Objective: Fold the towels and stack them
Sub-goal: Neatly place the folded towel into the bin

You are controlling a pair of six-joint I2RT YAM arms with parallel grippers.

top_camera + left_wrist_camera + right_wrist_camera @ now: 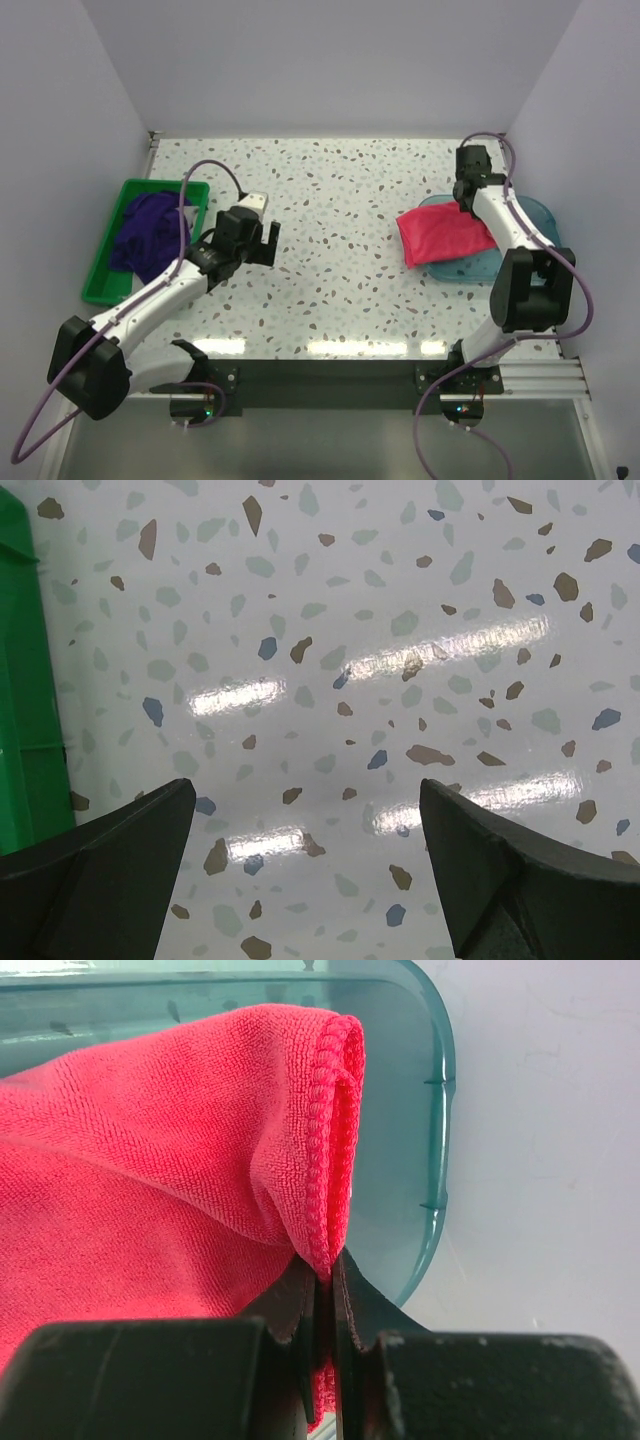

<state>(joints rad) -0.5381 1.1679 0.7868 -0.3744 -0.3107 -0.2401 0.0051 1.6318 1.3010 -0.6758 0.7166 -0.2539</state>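
Right gripper (325,1280) pinching pink towel (150,1160) hem (rest cut off), left gripper (307,792) wide over table (400,630)

**Camera Layout**

The top view is looking down from high behind the near edge of the tabletop (340,250), taking it all in. The left wrist view is facing it from close up, sharing the green bin (25,680). The right wrist view is sitting tight against the pink towel (150,1160) and teal tray (440,1110) at the tabletop's right.
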